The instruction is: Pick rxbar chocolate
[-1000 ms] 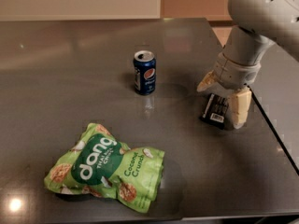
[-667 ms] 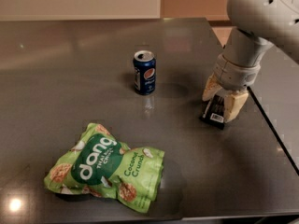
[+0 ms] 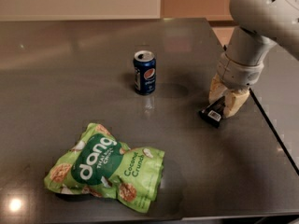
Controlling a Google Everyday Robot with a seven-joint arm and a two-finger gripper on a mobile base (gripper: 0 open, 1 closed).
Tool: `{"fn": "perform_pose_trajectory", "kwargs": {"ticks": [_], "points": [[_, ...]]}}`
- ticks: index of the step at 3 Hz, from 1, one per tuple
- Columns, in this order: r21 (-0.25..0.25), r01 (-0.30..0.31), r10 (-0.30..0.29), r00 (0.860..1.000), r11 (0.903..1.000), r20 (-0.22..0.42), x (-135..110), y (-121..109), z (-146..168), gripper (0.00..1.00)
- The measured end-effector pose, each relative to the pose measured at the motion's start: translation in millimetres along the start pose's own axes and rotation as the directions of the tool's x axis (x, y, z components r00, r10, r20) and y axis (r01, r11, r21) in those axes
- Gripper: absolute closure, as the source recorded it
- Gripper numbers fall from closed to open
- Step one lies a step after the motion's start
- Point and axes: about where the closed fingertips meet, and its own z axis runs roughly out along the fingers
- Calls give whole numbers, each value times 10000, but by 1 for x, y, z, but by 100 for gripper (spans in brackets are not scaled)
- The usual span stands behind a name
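Observation:
The rxbar chocolate is a small black bar with a white barcode patch. It is tilted at the right side of the dark table, one end between my fingers. My gripper comes down from the upper right on a pale grey arm. Its cream fingers are closed on the bar's upper end. The bar's lower end points down and left, near or just off the table top; I cannot tell which.
A blue Pepsi can stands upright at the table's middle, left of the gripper. A large green snack bag lies flat at the front left. The table's right edge runs just to the right of the gripper's fingers.
The fingers, spread wide around the bar a second ago, have closed onto it. The bar now sits tilted between them.

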Motion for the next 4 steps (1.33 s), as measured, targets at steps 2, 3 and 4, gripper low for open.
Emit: {"fn": "perform_pose_trajectory", "kwargs": {"ticks": [2,3,4], "points": [[331,-175,182,9996,9993,-207,-19,2,-30,100],[534,-396,396,9992,9978,25,-40,0,-55,100],[742,-728,695,9965,9946,463,-58,-7,-81,100]]}}
